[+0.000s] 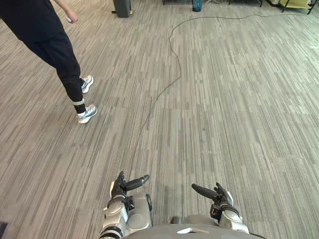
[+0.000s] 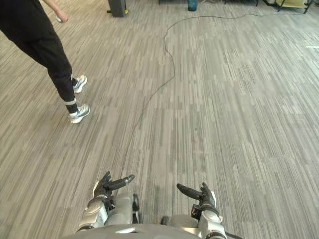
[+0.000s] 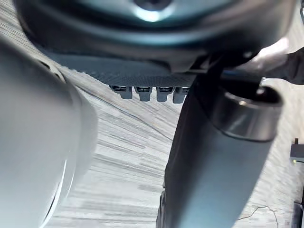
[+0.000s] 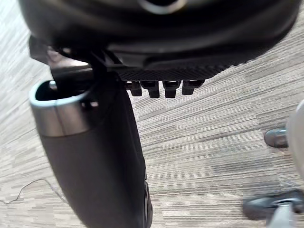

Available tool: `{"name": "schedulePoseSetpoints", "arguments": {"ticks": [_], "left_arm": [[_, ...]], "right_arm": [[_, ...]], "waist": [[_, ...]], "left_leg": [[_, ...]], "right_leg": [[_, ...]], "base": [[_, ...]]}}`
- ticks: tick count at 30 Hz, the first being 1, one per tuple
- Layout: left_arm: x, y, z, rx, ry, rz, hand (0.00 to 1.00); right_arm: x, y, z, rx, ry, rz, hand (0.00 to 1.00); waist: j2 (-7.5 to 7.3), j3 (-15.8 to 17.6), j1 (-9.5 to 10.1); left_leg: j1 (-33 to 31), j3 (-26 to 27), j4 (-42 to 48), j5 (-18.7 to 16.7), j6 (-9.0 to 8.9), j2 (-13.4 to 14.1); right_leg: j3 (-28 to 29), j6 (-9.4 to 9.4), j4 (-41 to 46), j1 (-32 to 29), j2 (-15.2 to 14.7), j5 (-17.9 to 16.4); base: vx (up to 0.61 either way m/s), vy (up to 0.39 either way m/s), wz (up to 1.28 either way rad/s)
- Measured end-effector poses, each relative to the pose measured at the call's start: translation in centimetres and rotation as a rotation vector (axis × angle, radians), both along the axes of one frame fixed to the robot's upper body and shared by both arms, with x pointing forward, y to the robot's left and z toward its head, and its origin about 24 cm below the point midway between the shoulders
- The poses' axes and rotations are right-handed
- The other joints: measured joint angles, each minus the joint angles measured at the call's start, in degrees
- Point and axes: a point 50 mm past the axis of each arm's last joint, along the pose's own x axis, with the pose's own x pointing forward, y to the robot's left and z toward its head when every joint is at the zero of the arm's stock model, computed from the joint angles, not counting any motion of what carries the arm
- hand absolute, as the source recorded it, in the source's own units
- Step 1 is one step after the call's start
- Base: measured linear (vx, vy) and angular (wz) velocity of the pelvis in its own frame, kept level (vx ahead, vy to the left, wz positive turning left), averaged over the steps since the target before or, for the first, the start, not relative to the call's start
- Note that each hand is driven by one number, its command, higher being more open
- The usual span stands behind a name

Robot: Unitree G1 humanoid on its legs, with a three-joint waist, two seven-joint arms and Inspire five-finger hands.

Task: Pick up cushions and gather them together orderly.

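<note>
Cushions: where they lie cannot be told from these views. Nearest, the left hand point(image 1: 121, 189) at 7 o'clock and the right hand point(image 1: 221, 198) at 5 o'clock hang low over the carpeted floor point(image 1: 224, 109), both released, fingers relaxed, thumbs pointing inward toward each other, grasping nothing. Farther out at 10 o'clock a person point(image 1: 52, 45) in dark trousers and pale shoes point(image 1: 87, 113) stands on the floor, and farthest, near 12 o'clock, sit a dark stand base point(image 1: 122, 7) and a blue object point(image 1: 197, 5).
</note>
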Motion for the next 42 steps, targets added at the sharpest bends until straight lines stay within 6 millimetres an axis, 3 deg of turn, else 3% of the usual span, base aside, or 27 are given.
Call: {"name": "schedulePoseSetpoints", "arguments": {"ticks": [2,3,5,6,7,8,9,11,13,15,17,19,20,21,22,24,25,26,27,28,30,32,34,37,38,40,42], "left_arm": [[-0.1,0.2,0.0,0.004,0.003,0.010,1.00],[-0.6,1.1,-0.2,0.020,0.022,0.016,1.00],[-0.9,1.6,-0.2,0.031,0.032,0.017,1.00],[-1.1,2.6,-0.2,0.054,0.047,0.017,1.00],[-1.1,2.8,-0.3,0.058,0.057,0.016,1.00],[-1.1,3.0,-0.4,0.059,0.072,0.013,1.00],[-1.1,2.9,-0.5,0.059,0.076,0.014,1.00],[-1.7,2.4,-0.9,0.048,0.110,0.000,1.00],[-1.5,1.6,-1.0,0.033,0.110,-0.016,1.00],[-1.5,1.2,-1.1,0.031,0.116,-0.043,1.00],[-1.7,0.6,-1.4,0.009,0.132,-0.052,1.00],[-1.8,-0.3,-1.7,-0.011,0.151,-0.063,1.00],[-2.0,-0.9,-1.9,-0.019,0.166,-0.084,1.00],[-1.9,-1.2,-1.9,-0.022,0.170,-0.095,1.00],[-1.9,-1.9,-2.1,-0.041,0.181,-0.114,1.00],[-1.7,-3.5,-2.1,-0.071,0.173,-0.160,1.00],[-2.1,-3.6,-2.2,-0.072,0.181,-0.162,1.00],[-2.5,-3.6,-2.3,-0.073,0.188,-0.184,1.00],[-2.5,-3.4,-2.2,-0.074,0.180,-0.168,1.00],[-2.1,-2.9,-2.0,-0.069,0.161,-0.138,1.00],[-1.7,-1.4,-1.5,-0.025,0.125,-0.115,1.00],[-1.2,-0.4,-0.9,0.003,0.081,-0.091,1.00],[-1.0,-0.1,-0.7,0.012,0.063,-0.075,1.00],[-1.0,0.4,-0.6,0.013,0.052,-0.028,1.00],[-1.1,0.7,-0.6,0.020,0.055,-0.017,1.00],[-1.6,1.1,-0.8,0.029,0.069,-0.007,1.00],[-2.9,2.3,-1.1,0.027,0.090,0.071,1.00]], "right_arm": [[-0.3,0.1,-0.1,0.002,0.008,-0.001,1.00],[-0.9,0.6,-0.4,0.019,0.036,-0.005,1.00],[-1.4,0.8,-0.6,0.029,0.048,-0.019,1.00],[-2.2,1.6,-0.9,0.054,0.071,-0.024,1.00],[-2.5,1.7,-1.0,0.057,0.079,-0.018,1.00],[-2.3,1.4,-0.9,0.048,0.068,-0.009,1.00],[-2.1,1.3,-0.8,0.044,0.061,-0.008,1.00],[-1.5,0.3,-0.4,0.012,0.025,0.008,1.00],[-1.2,0.1,-0.1,-0.002,-0.003,0.007,1.00],[-1.3,-0.3,0.0,-0.009,-0.019,-0.022,1.00],[-1.1,-0.6,0.1,-0.010,-0.029,-0.045,1.00],[-0.8,-0.6,0.2,0.002,-0.039,-0.062,1.00],[-0.8,-0.7,0.2,0.005,-0.040,-0.073,1.00],[-0.8,-0.8,0.2,0.002,-0.039,-0.075,1.00],[-0.6,-1.1,0.3,-0.004,-0.043,-0.074,1.00],[-0.5,-2.1,0.6,-0.017,-0.062,-0.117,1.00],[-0.4,-2.1,0.7,-0.024,-0.067,-0.106,1.00],[-0.5,-2.0,0.7,-0.031,-0.065,-0.076,1.00],[-0.5,-2.3,0.7,-0.034,-0.062,-0.064,1.00],[-0.3,-2.3,0.7,-0.035,-0.062,-0.057,1.00],[-0.9,-1.5,0.1,-0.022,-0.016,-0.037,1.00],[-1.4,-0.9,-0.3,-0.011,0.021,-0.009,1.00],[-1.5,-1.0,-0.3,-0.010,0.029,-0.021,1.00],[-1.7,-1.0,-0.4,-0.009,0.041,-0.027,1.00],[-1.9,-0.9,-0.5,-0.010,0.048,-0.031,1.00],[-2.1,-0.9,-0.5,-0.009,0.053,-0.031,1.00],[-3.2,-0.1,-0.9,0.013,0.084,-0.036,1.00]], "waist": [[-0.06,-0.1,1.09],[-1.21,-1.6,1.88],[-2.84,-2.4,1.91],[-6.00,-2.9,1.95],[-6.89,-2.9,1.90],[-7.45,-2.6,1.66],[-7.48,-2.5,1.50],[-6.00,-2.2,-0.11],[-4.82,-2.2,-1.03],[-4.90,-2.2,-1.50],[-4.69,-2.2,-2.44],[-4.33,-2.3,-3.43],[-4.11,-2.5,-4.04],[-3.96,-2.8,-4.03],[-2.10,-2.7,-3.71],[-1.36,-2.1,-5.60],[-0.63,-2.9,-5.66],[1.22,-3.6,-6.28],[2.73,-4.1,-5.98],[3.34,-3.4,-5.09],[1.31,-2.2,-4.07],[-0.28,-1.8,-3.03],[-0.24,-1.6,-2.45],[-0.27,-1.3,-1.65],[-0.46,-1.3,-0.76],[-0.52,-1.4,-0.32],[-3.24,-4.3,1.11]], "left_leg": [[-0.7,-0.9,-4.4,1.9,0.26,-0.4],[-1.3,-0.5,-0.5,10.6,2.89,-1.7],[-1.4,-0.1,1.5,11.6,4.33,-2.5],[0.2,1.7,5.3,6.5,5.45,-4.9],[2.0,2.7,6.1,4.3,6.31,-5.7],[5.7,3.9,6.1,1.2,7.51,-6.8],[7.0,4.3,6.1,0.3,7.57,-7.0],[16.0,5.0,3.0,-3.4,8.31,-7.5],[23.5,4.9,-2.2,-5.7,8.60,-6.9],[28.2,5.1,-5.4,-7.1,7.59,-6.5],[34.0,5.8,-9.6,-8.2,6.15,-6.5],[39.2,6.4,-13.8,-9.2,4.87,-6.6],[41.7,6.1,-15.0,-9.2,4.71,-6.4],[42.5,6.0,-14.9,-9.2,4.42,-5.9],[43.8,5.8,-14.0,-7.8,2.00,-4.4],[45.0,3.5,-7.0,-3.0,-1.39,-4.5],[43.4,2.4,-1.4,-2.8,-1.82,-3.9],[35.3,-0.1,19.7,1.4,-7.79,-0.6],[30.7,-0.8,29.9,2.5,-9.88,1.5],[25.5,-0.6,41.5,2.5,-9.97,3.6],[18.8,0.1,47.3,0.6,-6.36,4.4],[10.4,0.3,40.4,-2.6,-1.09,4.6],[6.4,-0.5,29.5,-3.8,0.73,4.2],[3.1,-6.1,9.4,-2.9,-0.74,1.6],[1.7,-8.6,1.6,-1.5,-2.58,1.0],[0.9,-8.6,-0.2,-1.1,-2.54,1.2],[1.0,-5.0,7.0,4.9,-0.32,-0.7]], "right_leg": [[2.5,0.92,0.0,1.9,-1.2,-2.7],[5.4,2.35,1.5,3.2,-3.8,-4.5],[6.3,2.88,5.4,1.8,-5.5,-4.8],[6.8,4.83,18.3,-2.5,-8.4,-3.6],[7.2,6.51,27.6,-5.7,-9.3,-0.7],[7.3,8.08,43.4,-12.2,-11.0,7.2],[7.0,8.59,47.5,-14.0,-11.5,7.8],[0.3,5.59,60.6,-23.5,-14.8,5.8],[-5.8,4.33,58.9,-31.9,-13.9,3.5],[-9.8,4.50,51.2,-36.8,-12.1,2.4],[-16.1,3.45,34.7,-39.0,-10.3,2.6],[-22.8,2.20,17.1,-40.0,-8.7,7.2],[-24.5,-3.56,15.0,-39.2,-7.9,14.9],[-25.1,-6.63,15.0,-38.4,-8.0,17.3],[-25.7,-9.55,20.1,-38.5,-7.9,13.1],[-27.3,-10.57,34.2,-39.8,-11.9,5.7],[-26.9,-8.63,31.1,-38.3,-11.1,5.9],[-26.1,-8.03,25.3,-33.6,-6.9,3.7],[-24.7,-7.93,23.0,-31.5,-3.9,3.2],[-22.4,-8.17,20.3,-26.8,-0.9,2.5],[-17.6,-8.31,15.0,-18.5,1.3,1.9],[-10.9,-7.66,9.5,-12.0,2.5,1.8],[-6.4,-6.64,7.5,-9.0,2.5,1.3],[0.8,-4.28,5.1,-4.4,1.7,-0.2],[4.8,-3.04,4.0,-2.3,0.6,-2.2],[8.5,-1.52,3.9,0.0,-0.5,-5.1],[14.6,2.53,8.1,1.0,-5.0,-9.0]], "base": [[0.75,0.267,-0.80],[0.73,0.270,-0.81],[0.67,0.264,-0.41],[0.73,0.299,-0.21],[0.70,0.291,-0.29],[0.64,0.285,-0.27],[0.72,0.327,-0.43],[0.53,0.232,-0.36],[0.50,0.146,-0.18],[0.47,0.056,-0.09],[0.61,0.006,-0.09],[0.74,-0.059,0.02],[0.79,-0.096,0.14],[0.82,-0.100,0.04],[0.97,-0.164,0.04],[0.77,-0.173,0.07],[0.44,-0.194,-0.29],[0.57,-0.190,-0.59],[0.83,-0.242,-1.07],[0.65,-0.117,-1.16],[0.60,-0.060,-1.27],[0.59,0.023,-1.44],[0.52,0.127,-1.20],[0.65,0.280,-1.42],[0.46,0.259,-1.17],[0.55,0.356,-1.25],[0.71,0.470,-1.43]]}}
